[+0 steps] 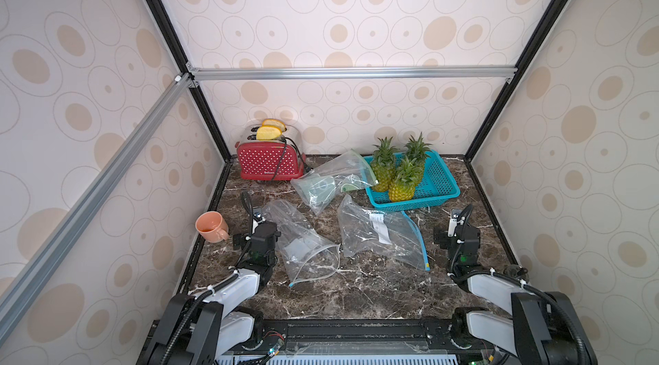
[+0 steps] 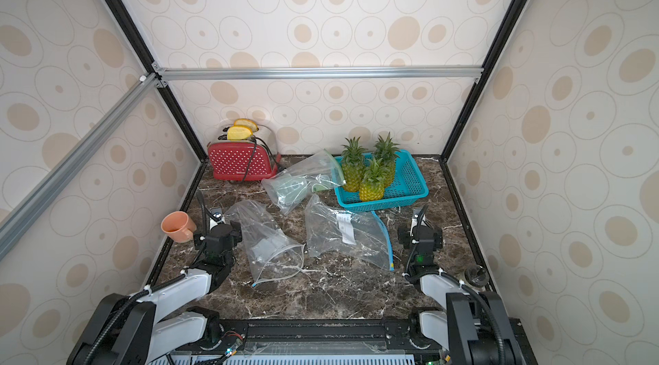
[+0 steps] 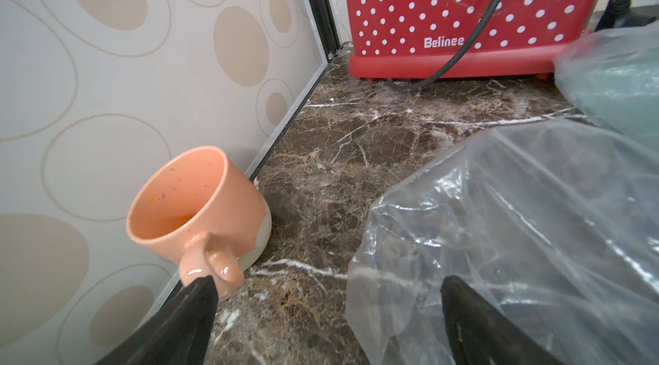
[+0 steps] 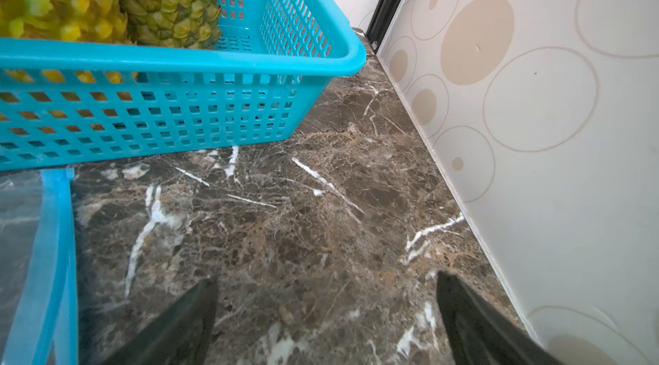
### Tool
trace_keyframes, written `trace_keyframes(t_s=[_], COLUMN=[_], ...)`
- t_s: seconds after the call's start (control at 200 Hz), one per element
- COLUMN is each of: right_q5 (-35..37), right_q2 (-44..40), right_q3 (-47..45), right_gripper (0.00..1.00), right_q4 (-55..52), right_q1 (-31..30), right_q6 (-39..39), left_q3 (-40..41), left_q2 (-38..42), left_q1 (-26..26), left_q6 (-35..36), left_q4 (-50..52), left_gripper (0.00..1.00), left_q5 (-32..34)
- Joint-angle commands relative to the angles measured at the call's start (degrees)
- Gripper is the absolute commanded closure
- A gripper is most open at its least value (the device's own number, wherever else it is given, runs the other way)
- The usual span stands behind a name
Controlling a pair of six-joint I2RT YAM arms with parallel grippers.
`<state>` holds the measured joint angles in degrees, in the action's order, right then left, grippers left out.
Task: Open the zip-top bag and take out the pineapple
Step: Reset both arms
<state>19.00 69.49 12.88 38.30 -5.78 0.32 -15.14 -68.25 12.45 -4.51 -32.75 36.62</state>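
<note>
Clock laid on the marble tabletop (image 1: 374, 288): six at the arm bases, twelve at the back wall. Three pineapples (image 1: 403, 185) stand upright, crowns up, bunched in the nine o'clock half of a turquoise basket (image 1: 428, 203) at one o'clock. The far zip-top bag (image 1: 328, 181), clear plastic, sits at twelve, its green-zipped edge up against the basket's nine o'clock side. Something pale green shows through it; what, I cannot tell. The centre-right zip-top bag (image 1: 378, 238) lies crumpled just toward three from centre, with a white label (image 1: 379, 227) on it and its blue zip strip (image 1: 417, 238) along the three o'clock edge. The near-left zip-top bag (image 1: 303, 242) lies just toward nine from centre, mouth toward six. My left gripper (image 3: 330, 279) is low at nine, fingers spread wide, holding nothing. In its wrist view one fingertip sits by the handle of a peach mug (image 3: 199, 210) and the other at the near-left zip-top bag's edge; contact I cannot judge. The mug sits just beside the nine o'clock wall. My right gripper (image 4: 326, 277) is low at three, fingers spread wide over bare marble, between the blue zip strip and the three o'clock wall, with the basket ahead of it. At eleven stands a red polka-dot toaster (image 1: 267, 165) lettered Belinee, two yellow toast slices (image 1: 269, 129) in its slots and a black cord (image 1: 281, 160) draped over its front.
</note>
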Motion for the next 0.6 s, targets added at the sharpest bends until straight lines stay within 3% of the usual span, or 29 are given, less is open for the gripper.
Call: trace_keyframes(t_s=[0.0, 0.13, 0.365, 0.596], right_q5=[-4.0, -7.3, -10.9, -11.9], right_q2=[3.6, 7.6, 18.3, 17.7], right_q3=[2.9, 3.7, 3.6, 5.5], right_gripper=[0.01, 0.01, 0.01, 0.01], right_q4=[7.5, 10.6, 21.4, 16.6], right_q1=[1.7, 4.2, 5.2, 5.3], right_q6=[-0.9, 0.4, 0.3, 0.0], left_q3=[-2.4, -5.1, -4.8, -4.6], left_q2=[-4.4, -7.9, -7.4, -6.9], left_q1=[-0.9, -1.5, -3.6, -4.7], left_q6=[3.7, 3.9, 2.6, 1.4], left_q4=[-11.0, -10.9, -10.6, -10.2], left_gripper=[0.01, 0.01, 0.01, 0.01], left_q5=[-4.3, -5.5, -6.9, -6.9])
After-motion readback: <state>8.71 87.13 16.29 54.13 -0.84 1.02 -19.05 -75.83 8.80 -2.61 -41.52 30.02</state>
